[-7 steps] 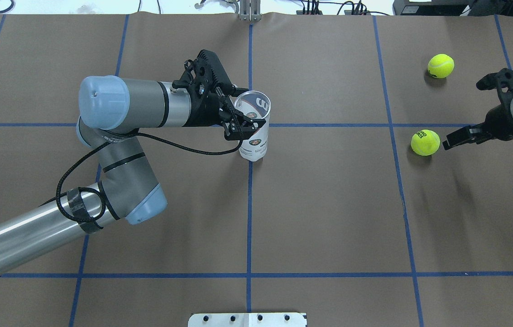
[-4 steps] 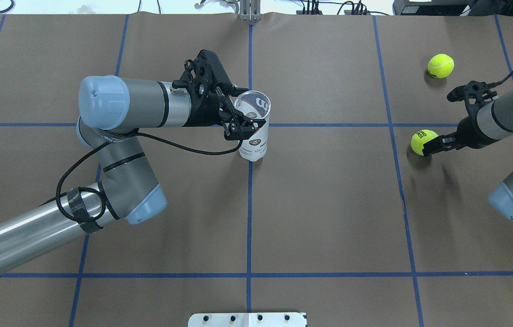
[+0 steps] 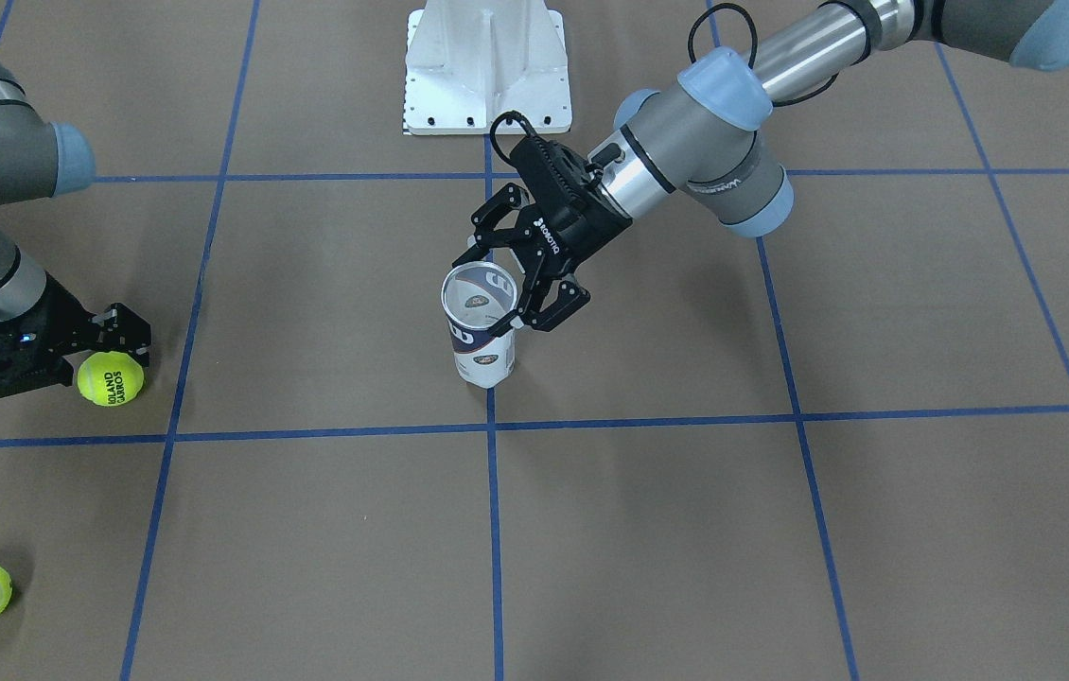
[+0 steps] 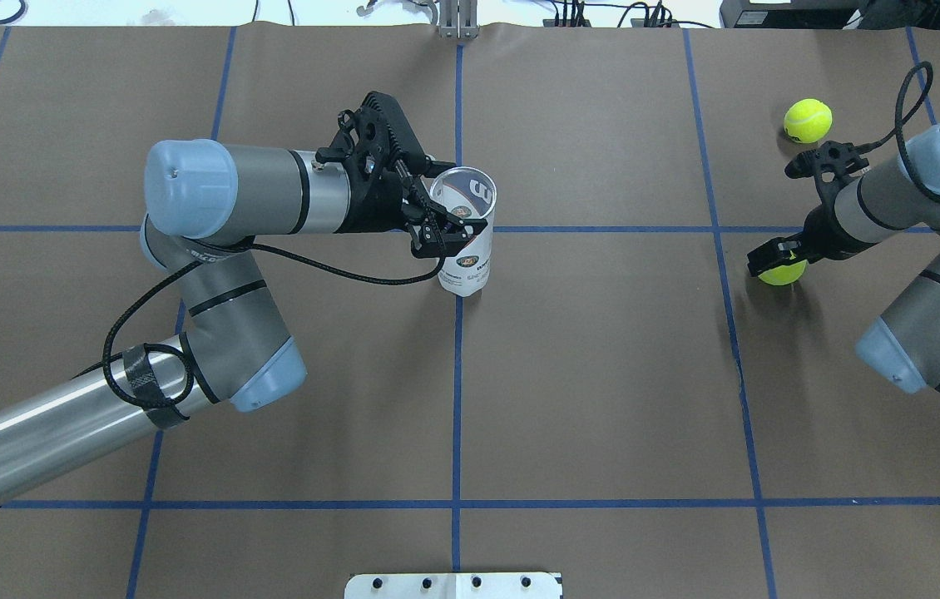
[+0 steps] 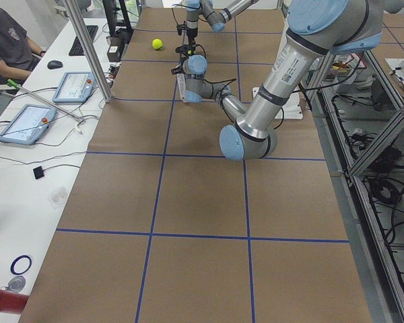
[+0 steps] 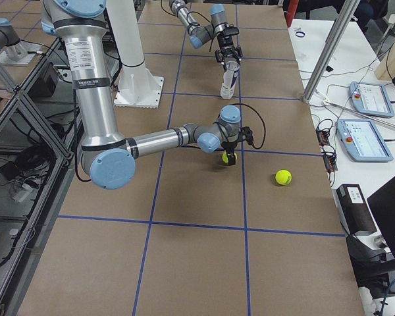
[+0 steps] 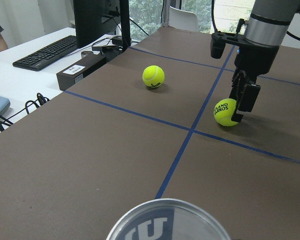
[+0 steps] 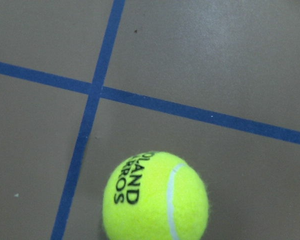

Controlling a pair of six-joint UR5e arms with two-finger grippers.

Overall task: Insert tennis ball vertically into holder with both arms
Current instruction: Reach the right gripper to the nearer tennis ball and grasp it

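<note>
The Roland Garros tennis ball [image 4: 783, 274] sits on the table [image 4: 603, 374] directly under the right gripper [image 4: 774, 256], whose jaws look parted around it. The holder [image 4: 466, 270] stands upright well to its left, clasped by the left gripper [image 4: 447, 204].

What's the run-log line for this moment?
left gripper: shut on upright holder | right gripper: at lettered tennis ball on table, grip unclear | second ball: apart | insertion: not started
</note>
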